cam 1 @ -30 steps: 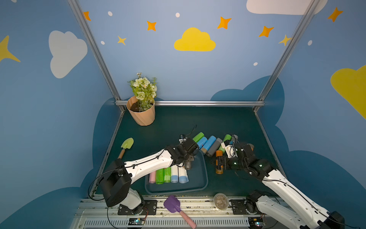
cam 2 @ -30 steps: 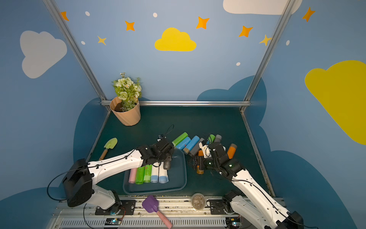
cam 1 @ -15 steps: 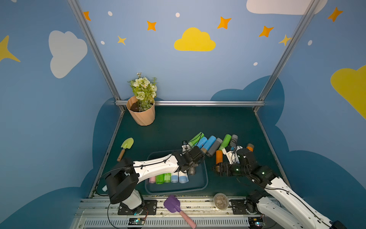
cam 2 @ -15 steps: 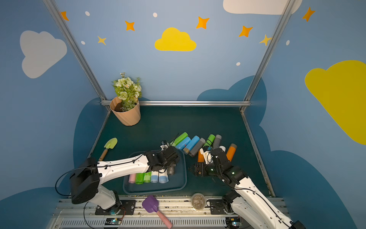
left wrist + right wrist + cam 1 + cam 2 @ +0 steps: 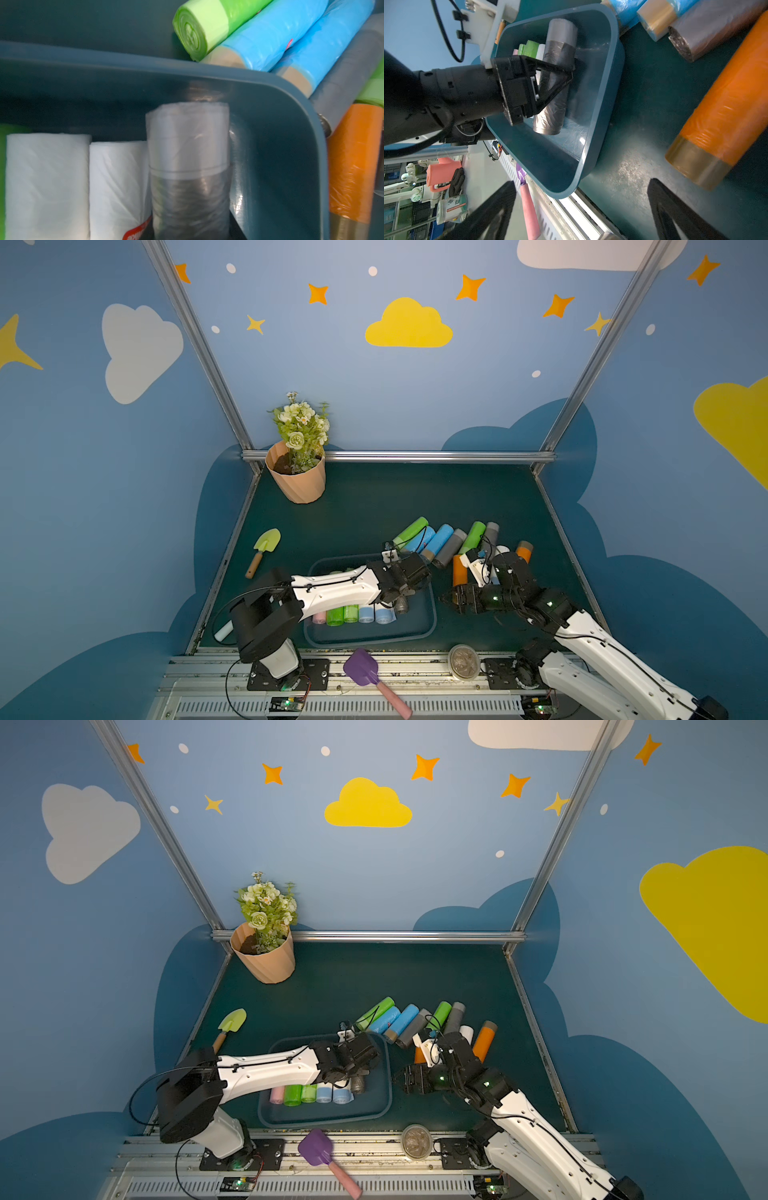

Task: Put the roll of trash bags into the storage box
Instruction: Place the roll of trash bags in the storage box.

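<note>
Revealing left jaws clamping grey roll (image 5: 559, 49): right wrist.

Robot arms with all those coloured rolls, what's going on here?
The robot is packing rolls of trash bags into the storage box. Its left gripper is shut on a dark grey roll, holding it inside the box next to the row of rolls lying there. The right gripper is open and empty, hovering beside the box near an orange roll. More loose rolls lie behind the box.
</note>
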